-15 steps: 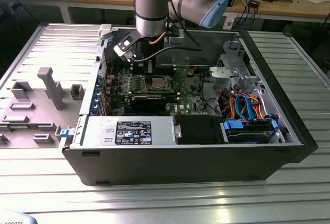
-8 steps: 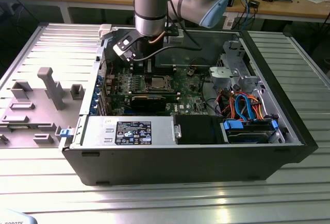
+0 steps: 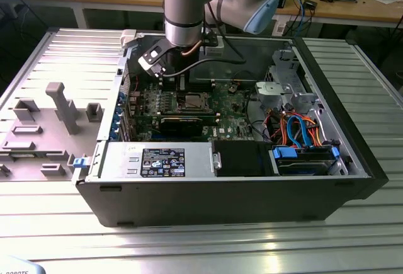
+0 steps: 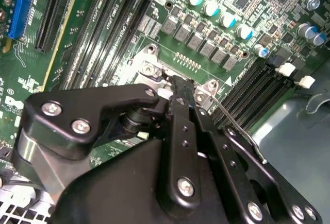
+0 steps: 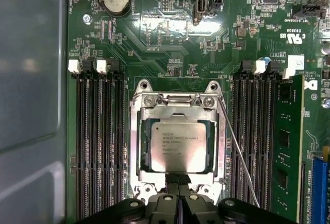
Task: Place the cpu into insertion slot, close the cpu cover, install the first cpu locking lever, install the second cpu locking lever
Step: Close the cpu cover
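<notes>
In the exterior view, the arm (image 3: 182, 9) reaches straight down into an open computer case (image 3: 352, 160) that lies on a ribbed metal tabletop (image 3: 189, 249). Its wrist hangs over the green motherboard (image 3: 233, 119), just above the insertion slot (image 3: 192, 102).

In the first wrist view, the cpu (image 5: 178, 145) sits flat in the slot with its grey top showing. The cpu cover (image 5: 178, 112) lies down over it, so the chip shows through the cover's window. The tool (image 5: 179, 180) is clenched, its two fingers pressed side by side with only a thin seam between them. The tips touch the middle of the near edge of the cover, so the chip lies directly ahead of them. Nothing is pinched between the fingers. One locking lever (image 5: 237, 149), a thin wire rod, is hinged at a far corner of the slot. Its long axis slants away from the cover's side edge toward the tool's side, so it looks unlatched.

In the second wrist view, the closed fingertips meet the pale metal rim at one edge of the slot. The wire lever runs close beside the tool's linkage, apart from the fingers.
</notes>
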`<state>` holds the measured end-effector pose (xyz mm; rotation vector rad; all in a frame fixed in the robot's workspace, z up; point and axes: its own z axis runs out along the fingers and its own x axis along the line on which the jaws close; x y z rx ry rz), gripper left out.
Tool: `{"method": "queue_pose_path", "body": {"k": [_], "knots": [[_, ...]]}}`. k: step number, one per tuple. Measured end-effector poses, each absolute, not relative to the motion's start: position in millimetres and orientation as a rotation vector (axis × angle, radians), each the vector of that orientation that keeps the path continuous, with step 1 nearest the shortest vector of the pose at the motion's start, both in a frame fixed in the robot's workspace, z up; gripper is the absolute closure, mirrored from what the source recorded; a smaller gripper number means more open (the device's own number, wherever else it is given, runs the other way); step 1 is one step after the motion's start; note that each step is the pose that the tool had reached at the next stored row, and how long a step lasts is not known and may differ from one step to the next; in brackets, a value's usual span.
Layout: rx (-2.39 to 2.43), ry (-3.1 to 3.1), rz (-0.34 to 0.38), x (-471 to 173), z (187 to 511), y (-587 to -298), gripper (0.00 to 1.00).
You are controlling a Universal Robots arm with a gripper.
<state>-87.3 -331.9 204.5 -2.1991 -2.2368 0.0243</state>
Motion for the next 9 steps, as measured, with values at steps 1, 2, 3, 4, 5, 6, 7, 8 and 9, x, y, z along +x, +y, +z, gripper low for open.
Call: {"method": "queue_pose_path", "body": {"k": [1, 2, 3, 4, 5, 6, 7, 8, 9], "knots": [[-2.199, -2.237, 0.022, -87.2, 205.5, -331.7, 0.89], [-2.199, -2.237, 0.023, -87.3, 210.4, -331.8, 0.89], [-2.199, -2.237, 0.024, -87.3, 213.7, -331.9, 0.89], [-2.199, -2.237, 0.024, -87.3, 216.3, -331.9, 0.89], [-2.199, -2.237, 0.024, -87.3, 220.1, -331.9, 0.89], [-2.199, -2.237, 0.024, -87.3, 221.5, -331.9, 0.89], [-2.199, -2.237, 0.024, -87.3, 221.9, -331.9, 0.89], [-2.198, -2.237, 0.023, -86.1, 221.8, -331.9, 0.89], [-2.198, -2.236, 0.023, -83.1, 221.5, -331.9, 0.89]]}}
